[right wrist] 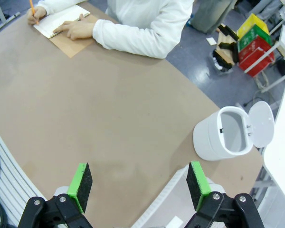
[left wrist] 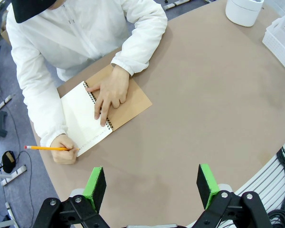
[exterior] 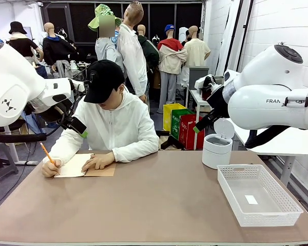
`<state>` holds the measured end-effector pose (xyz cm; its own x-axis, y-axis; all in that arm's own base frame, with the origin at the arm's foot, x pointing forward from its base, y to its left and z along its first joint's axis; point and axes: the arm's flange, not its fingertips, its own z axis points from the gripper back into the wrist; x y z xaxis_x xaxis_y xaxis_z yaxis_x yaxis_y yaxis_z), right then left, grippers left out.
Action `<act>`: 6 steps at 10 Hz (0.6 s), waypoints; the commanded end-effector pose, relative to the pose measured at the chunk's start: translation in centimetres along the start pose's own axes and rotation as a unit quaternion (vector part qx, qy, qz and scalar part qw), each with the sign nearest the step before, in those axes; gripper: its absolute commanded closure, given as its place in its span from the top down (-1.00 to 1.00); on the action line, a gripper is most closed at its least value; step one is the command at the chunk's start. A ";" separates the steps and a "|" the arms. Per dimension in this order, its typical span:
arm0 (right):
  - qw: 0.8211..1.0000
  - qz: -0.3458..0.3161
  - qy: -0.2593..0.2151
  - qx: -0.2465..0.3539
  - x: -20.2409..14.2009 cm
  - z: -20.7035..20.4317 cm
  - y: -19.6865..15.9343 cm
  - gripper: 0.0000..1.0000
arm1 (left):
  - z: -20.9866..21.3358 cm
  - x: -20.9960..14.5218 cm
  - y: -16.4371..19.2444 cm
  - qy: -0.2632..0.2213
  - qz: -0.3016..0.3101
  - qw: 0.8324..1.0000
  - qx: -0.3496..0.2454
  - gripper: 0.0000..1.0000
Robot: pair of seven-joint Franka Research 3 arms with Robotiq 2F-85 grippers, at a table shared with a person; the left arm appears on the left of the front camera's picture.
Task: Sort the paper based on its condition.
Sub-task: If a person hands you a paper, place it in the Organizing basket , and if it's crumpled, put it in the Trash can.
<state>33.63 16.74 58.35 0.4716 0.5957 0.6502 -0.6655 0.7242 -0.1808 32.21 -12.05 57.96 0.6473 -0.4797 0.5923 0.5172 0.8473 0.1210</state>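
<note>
Paper (left wrist: 83, 118) first: the one white sheet on the table is a page bound in the spiral notebook (left wrist: 133, 102), at the far left in front of the person. Their writing hand (left wrist: 64, 153) holds a pencil (left wrist: 45, 148) to it, and the other hand (left wrist: 109, 92) lies flat across the spiral. Your left gripper (left wrist: 151, 183) hangs high on the notebook's side, jaws wide apart with nothing between them. Your right gripper (right wrist: 138, 183) is just as wide and just as empty, up over the right end, near the round bin (right wrist: 225, 135) with its lid tipped open and the white basket (exterior: 271, 217). Now the risks. Go down on the left and you meet hands and a pencil tip, not a free sheet, so wait until the page is out and the hands are away. A thin sheet flat on the table (exterior: 159, 205) gives the pads no edge, and if you press hard you crease it, spoiling the very condition you are judging. Bin and basket stand near each other, so a loose drop could drift into the wrong one.
</note>
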 end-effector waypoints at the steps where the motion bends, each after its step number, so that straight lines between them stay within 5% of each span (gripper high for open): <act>1: 1.000 -0.001 0.000 0.002 0.0 -0.1 0.0 1.00 | -0.1 0.0 0.0 -0.001 0.001 1.000 0.000 1.00; 6: 1.000 -0.001 0.000 0.002 0.0 -0.1 0.0 1.00 | -0.1 0.0 0.0 -0.001 0.001 1.000 0.000 1.00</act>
<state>33.63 16.74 58.35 0.4717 0.5957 0.6502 -0.6655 0.7242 -0.1807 32.21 -12.05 57.97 0.6473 -0.4797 0.5923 0.5172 0.8473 0.1210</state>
